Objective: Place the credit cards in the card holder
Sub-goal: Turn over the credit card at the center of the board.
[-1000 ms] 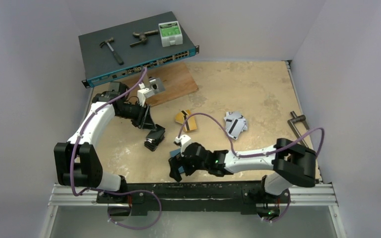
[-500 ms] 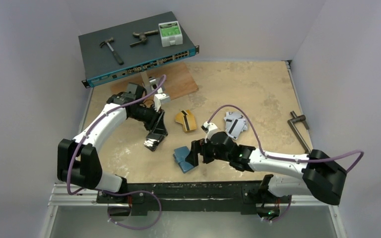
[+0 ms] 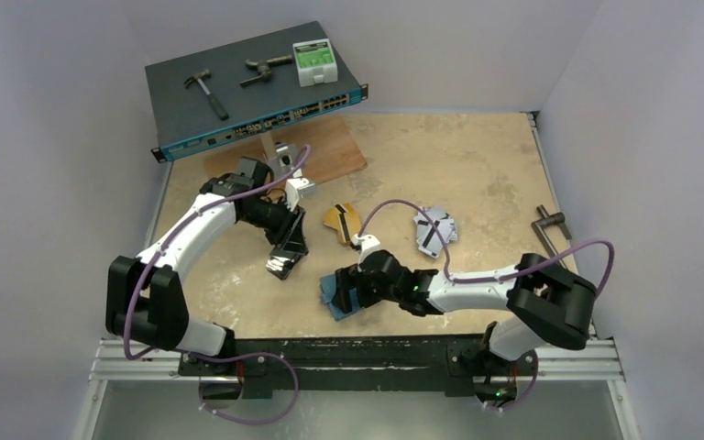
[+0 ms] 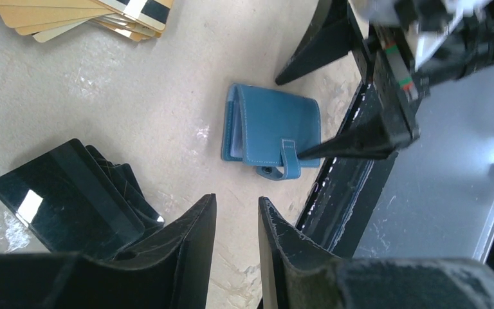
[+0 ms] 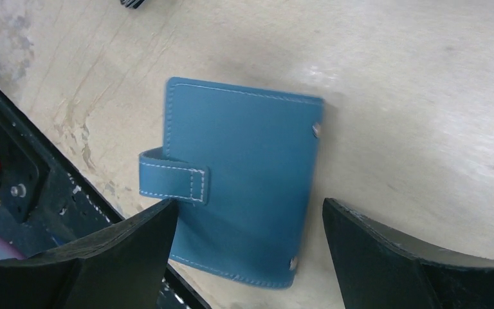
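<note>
**Right gripper spread over the folded card holder at the near edge**

A sandy, scuffed table (image 3: 477, 174) filled the workspace. At its far left corner sat a dark network switch (image 3: 238, 101), with a wooden board (image 3: 325, 151) lying just in front of it.

The right gripper (image 5: 247, 206) reached in low towards the near edge. Its fingers (image 5: 135, 257) stood wide apart, one on each side of the card holder (image 4: 273, 125), and gripped nothing; whether they touched the holder could not be told.

The left gripper (image 4: 237, 199) hung above the table left of centre. Only a narrow gap showed between its fingers, with bare table in it and nothing held.

The teal-blue card holder lay flat and folded shut beside the black rail at the near edge, its strap wrapped over one side.

The black credit cards (image 4: 71, 193) lay fanned just beside the left gripper. The gold-orange credit cards (image 3: 344, 220) sat near the middle, and the silver-grey credit cards (image 3: 434, 229) lay to their right.

A hammer (image 3: 206, 92) rested on the switch.
</note>
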